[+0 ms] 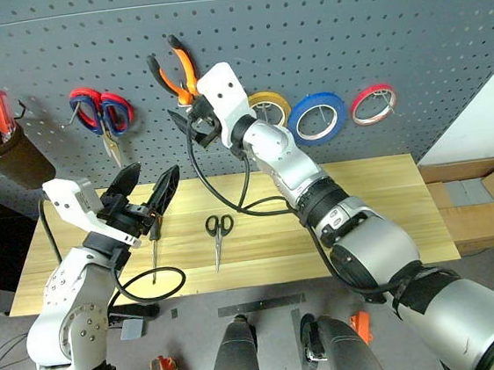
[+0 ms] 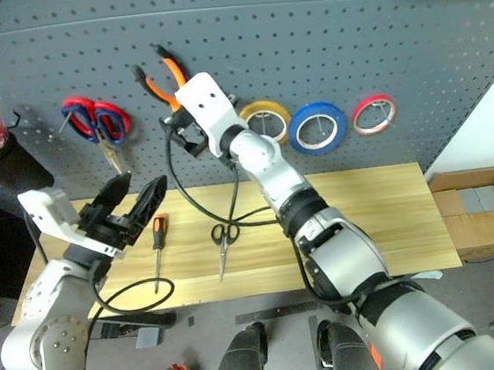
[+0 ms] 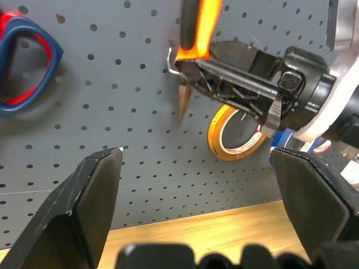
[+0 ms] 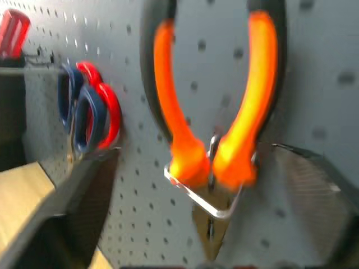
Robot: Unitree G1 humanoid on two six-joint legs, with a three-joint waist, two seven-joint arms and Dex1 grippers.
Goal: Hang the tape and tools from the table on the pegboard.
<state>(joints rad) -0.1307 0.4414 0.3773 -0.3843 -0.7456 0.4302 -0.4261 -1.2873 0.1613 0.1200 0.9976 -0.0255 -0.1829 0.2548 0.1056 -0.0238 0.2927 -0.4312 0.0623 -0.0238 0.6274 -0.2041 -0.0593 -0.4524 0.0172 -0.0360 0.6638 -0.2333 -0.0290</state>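
Right wrist view: orange-handled pliers (image 4: 210,140), black-trimmed

Orange-handled pliers with black trim (image 4: 216,129): handle tops cut off by right wrist view's edge, outlines blurred. Red-handled tool (image 1: 1,112) in dark cup (image 1: 9,152): lower part hidden inside.
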